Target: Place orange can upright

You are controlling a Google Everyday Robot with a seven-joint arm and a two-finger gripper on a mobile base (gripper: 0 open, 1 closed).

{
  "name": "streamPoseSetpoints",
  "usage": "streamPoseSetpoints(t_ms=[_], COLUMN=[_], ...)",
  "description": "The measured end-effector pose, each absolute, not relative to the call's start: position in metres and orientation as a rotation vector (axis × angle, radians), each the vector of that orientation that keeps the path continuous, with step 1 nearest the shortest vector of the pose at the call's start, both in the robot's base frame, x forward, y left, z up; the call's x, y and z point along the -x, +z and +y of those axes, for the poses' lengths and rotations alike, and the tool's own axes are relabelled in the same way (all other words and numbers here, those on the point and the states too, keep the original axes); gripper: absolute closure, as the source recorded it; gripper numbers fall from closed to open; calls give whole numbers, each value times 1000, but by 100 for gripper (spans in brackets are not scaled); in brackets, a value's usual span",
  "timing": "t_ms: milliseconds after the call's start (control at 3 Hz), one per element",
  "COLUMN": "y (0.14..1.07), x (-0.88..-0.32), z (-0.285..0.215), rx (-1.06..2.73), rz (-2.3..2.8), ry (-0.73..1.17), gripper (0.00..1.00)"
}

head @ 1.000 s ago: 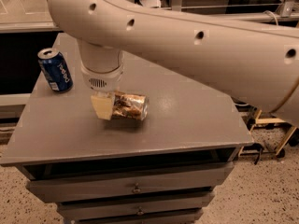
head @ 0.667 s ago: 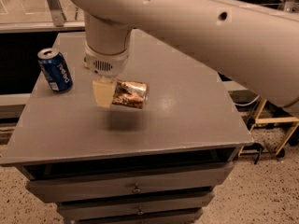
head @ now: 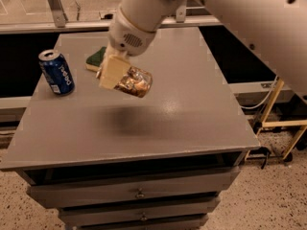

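Observation:
The orange can, with a mottled orange-brown label, hangs tilted on its side in the air above the grey tabletop. Its shadow lies on the table below it. My gripper is shut on the can's left end, one pale finger covering that end. The big white arm comes down from the upper right and hides the far middle of the table.
A blue Pepsi can stands upright at the table's left edge. A green and yellow sponge lies behind the gripper. The table is a drawer cabinet; a yellow frame stands to its right.
The gripper has lifted the orange can off the tabletop and carried it up. The arm has shifted, now showing the sponge behind it.

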State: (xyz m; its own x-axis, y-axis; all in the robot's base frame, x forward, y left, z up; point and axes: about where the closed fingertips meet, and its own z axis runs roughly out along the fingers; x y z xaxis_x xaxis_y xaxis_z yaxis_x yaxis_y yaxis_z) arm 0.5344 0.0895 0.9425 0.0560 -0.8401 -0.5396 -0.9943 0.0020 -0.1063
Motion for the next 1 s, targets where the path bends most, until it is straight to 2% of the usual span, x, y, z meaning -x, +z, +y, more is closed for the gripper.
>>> streamPoseSetpoints(t_ms=[667,1000], y=[979,996], x=[-538,-540], z=[64,38], rx=[1673,1522], rz=[1433,1264], ry=[825,940], gripper=[100,100])
